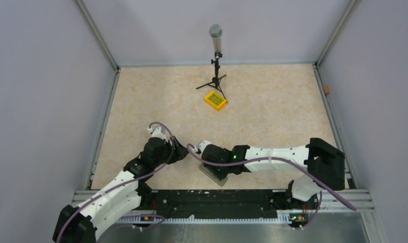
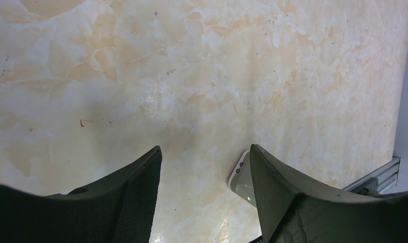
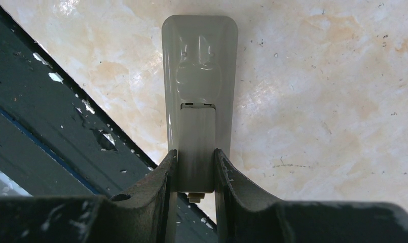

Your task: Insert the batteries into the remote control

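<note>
Slim grey-white plastic remote control (image 3: 199, 55) lying back-up at centre frame, right gripper (image 3: 194, 159) pinching its rear cover panel, left gripper (image 2: 206, 152) with jaws spread above beige marbled table (image 2: 141, 76)

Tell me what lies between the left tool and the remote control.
Only bare tabletop. In the left wrist view the remote control peeks out close beside one finger of the open left tool, nothing between.

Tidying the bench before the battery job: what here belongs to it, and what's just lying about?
Job: remote control, its battery cover clamped in the right gripper; batteries in the yellow box.
Lying about: tripod stand.
</note>
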Robot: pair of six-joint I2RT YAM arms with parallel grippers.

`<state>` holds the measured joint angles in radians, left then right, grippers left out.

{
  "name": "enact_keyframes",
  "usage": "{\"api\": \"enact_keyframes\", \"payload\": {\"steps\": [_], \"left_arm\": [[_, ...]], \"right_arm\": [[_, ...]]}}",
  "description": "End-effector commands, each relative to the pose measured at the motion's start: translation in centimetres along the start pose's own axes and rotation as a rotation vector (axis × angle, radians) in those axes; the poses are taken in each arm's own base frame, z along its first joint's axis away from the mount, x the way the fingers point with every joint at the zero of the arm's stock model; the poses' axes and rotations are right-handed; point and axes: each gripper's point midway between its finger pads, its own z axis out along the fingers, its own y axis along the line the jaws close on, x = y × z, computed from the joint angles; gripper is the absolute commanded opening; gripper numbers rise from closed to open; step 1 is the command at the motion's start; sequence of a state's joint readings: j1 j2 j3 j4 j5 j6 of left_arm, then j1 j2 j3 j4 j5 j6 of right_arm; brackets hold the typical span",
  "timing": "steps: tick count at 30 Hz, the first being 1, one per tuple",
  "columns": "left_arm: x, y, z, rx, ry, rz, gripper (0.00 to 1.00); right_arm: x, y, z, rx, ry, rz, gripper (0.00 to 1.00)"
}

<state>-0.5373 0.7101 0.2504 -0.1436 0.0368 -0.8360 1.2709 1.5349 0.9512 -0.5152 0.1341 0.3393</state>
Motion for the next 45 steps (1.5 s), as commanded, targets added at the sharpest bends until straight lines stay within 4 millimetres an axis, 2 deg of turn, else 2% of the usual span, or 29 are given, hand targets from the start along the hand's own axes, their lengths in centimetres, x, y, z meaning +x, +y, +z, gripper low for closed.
{"api": "enact_keyframes", "payload": {"steps": [1,27,35,45], "left_arm": [[0.2,0.1,0.0,0.011,-0.001,0.001,0.65],[0.5,0.1,0.0,0.021,0.01,-0.004,0.66],[0.8,0.1,0.3,0.022,0.025,-0.01,0.66],[0.8,0.0,0.3,0.027,0.029,-0.008,0.66]], "right_arm": [[-2.5,0.0,-0.1,0.006,-0.064,0.047,0.0],[-1.9,-0.1,1.3,0.016,-0.051,0.074,0.0],[-1.8,-0.3,1.5,0.022,-0.053,0.072,0.2],[-1.8,-0.1,1.6,0.013,-0.057,0.078,0.34]]}}
